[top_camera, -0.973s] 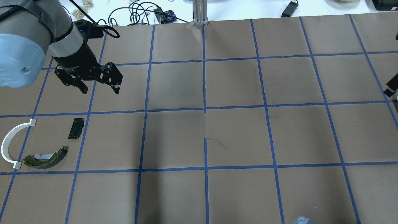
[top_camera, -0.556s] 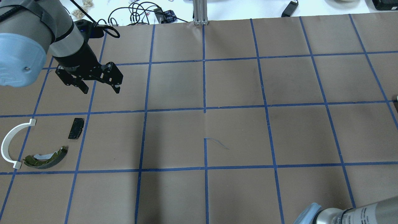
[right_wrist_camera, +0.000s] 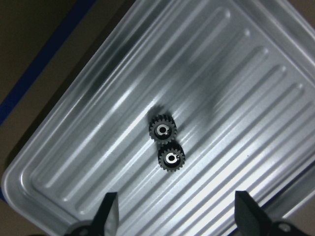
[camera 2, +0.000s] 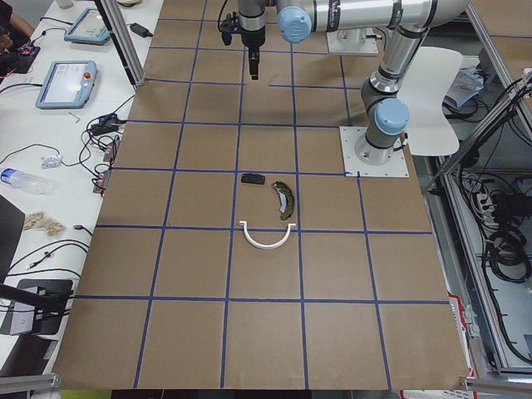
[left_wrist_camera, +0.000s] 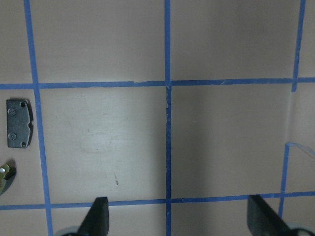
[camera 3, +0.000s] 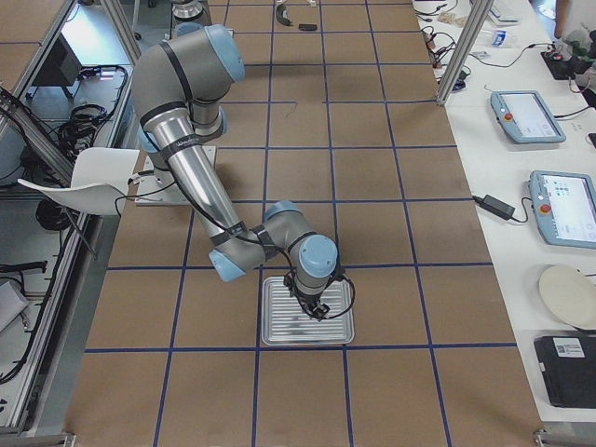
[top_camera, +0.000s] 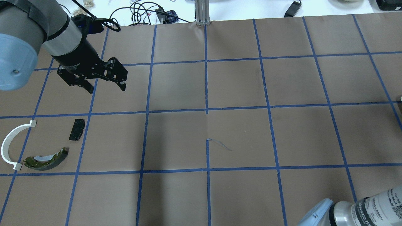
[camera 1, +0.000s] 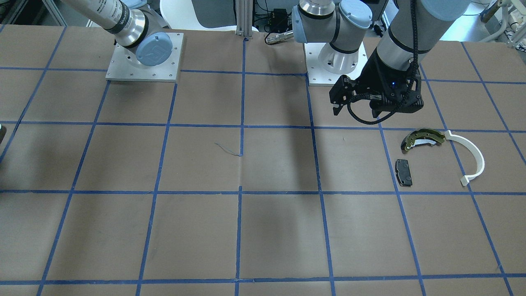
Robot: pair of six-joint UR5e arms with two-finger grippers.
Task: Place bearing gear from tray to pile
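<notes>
Bearing gears (right_wrist_camera: 162,131): two, small, black and toothed, side by side and apparently touching, near the middle of the ribbed metal tray (right_wrist_camera: 236,73). I have the right gripper (right_wrist_camera: 177,219) above them with its jaws spread wide, gripping nothing. Pile (camera 1: 419,137), well apart at the table's other end: olive brake shoe (top_camera: 47,158), white plastic arc (top_camera: 9,144), black pad (top_camera: 77,129). Left gripper (top_camera: 106,88) hangs near the pad, wide open, with nothing between its fingers.

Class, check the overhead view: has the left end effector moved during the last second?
Yes, slightly. The left end effector has shifted to the view's right; one fingertip now overlaps the blue tape line it was left of.
</notes>
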